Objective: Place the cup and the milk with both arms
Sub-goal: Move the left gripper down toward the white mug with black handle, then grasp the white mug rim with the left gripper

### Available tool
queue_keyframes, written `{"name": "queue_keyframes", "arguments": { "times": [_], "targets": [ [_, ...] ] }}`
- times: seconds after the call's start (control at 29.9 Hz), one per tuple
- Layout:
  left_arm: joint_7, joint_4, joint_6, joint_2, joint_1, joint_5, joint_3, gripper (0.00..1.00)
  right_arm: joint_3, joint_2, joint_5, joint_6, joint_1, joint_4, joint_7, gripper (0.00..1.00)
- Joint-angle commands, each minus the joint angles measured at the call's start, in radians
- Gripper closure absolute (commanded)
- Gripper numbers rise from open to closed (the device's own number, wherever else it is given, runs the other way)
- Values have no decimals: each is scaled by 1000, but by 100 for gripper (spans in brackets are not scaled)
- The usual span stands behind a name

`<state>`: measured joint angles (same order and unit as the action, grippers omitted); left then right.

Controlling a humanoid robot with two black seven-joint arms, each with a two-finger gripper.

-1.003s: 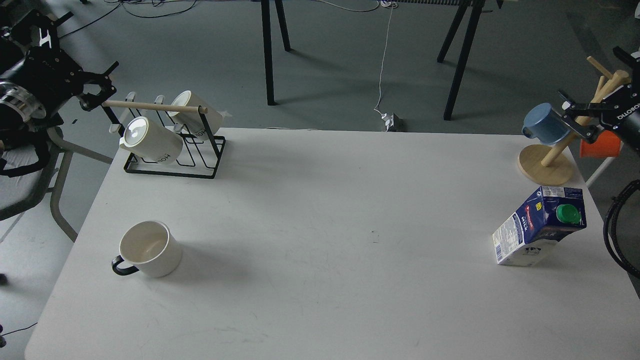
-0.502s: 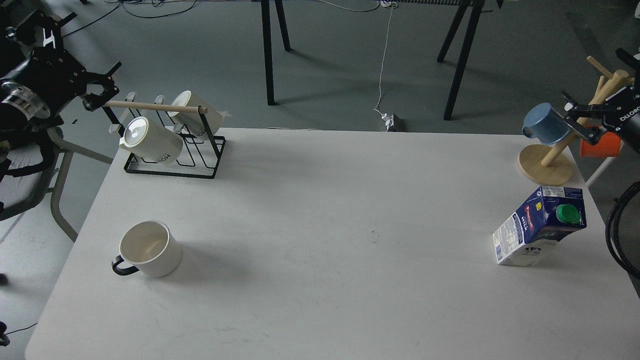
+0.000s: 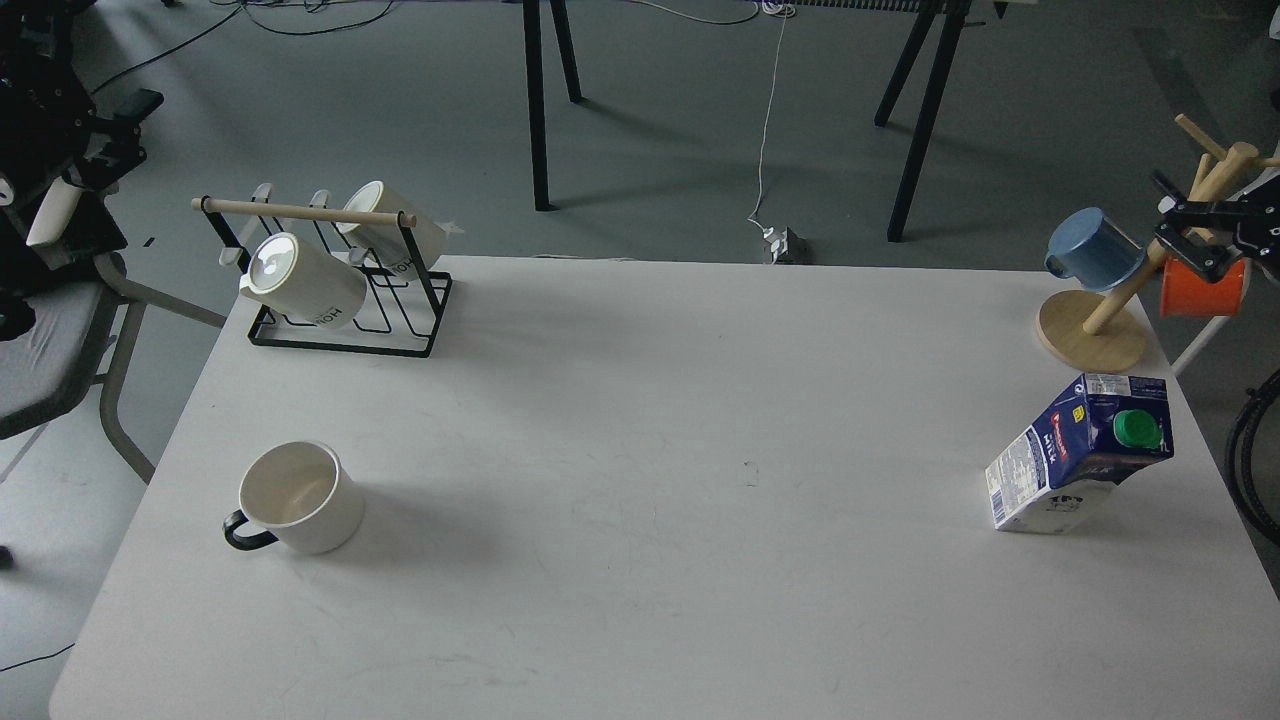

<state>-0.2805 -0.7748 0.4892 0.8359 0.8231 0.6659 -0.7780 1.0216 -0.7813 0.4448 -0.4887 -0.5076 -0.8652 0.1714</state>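
Note:
The cup is a cream-white mug with a black loop handle. It stands upright at the front left of the white table, handle toward the left. The milk is a dark blue and white carton with a green cap, standing at the right side of the table. My right gripper is open at the right edge, up by the wooden mug tree, well behind the milk. My left arm's end is a dark mass at the far upper left, off the table and far from the cup. Its fingers cannot be told apart.
A black wire rack with a wooden bar holds two lettered white mugs at the back left. A wooden mug tree holds a blue mug at the back right, with an orange cup behind. A grey chair stands left of the table.
My left arm has pulled back up and to the left, away from the rack's wooden bar. My right gripper has drawn back toward the right edge. Cup and milk have not moved.

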Motion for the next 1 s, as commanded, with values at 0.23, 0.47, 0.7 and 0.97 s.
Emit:
{"name": "queue_keyframes", "arguments": {
  "times": [0.23, 0.47, 0.7, 0.97],
  "targets": [
    [-206, -460, 0, 284, -24, 450, 20, 0, 0, -10, 0, 0, 1, 8, 0, 1],
    [-208, -610, 0, 319, -24, 740, 132, 0, 2, -9, 0, 0, 21, 8, -1, 1],
    [-208, -627, 0, 324, -24, 1150, 313, 0, 2, -10, 0, 0, 43, 12, -1, 1],
    [-208, -620, 0, 388, -24, 1322, 468, 0, 2, -9, 0, 0, 52, 9, -1, 1]
  ]
}}
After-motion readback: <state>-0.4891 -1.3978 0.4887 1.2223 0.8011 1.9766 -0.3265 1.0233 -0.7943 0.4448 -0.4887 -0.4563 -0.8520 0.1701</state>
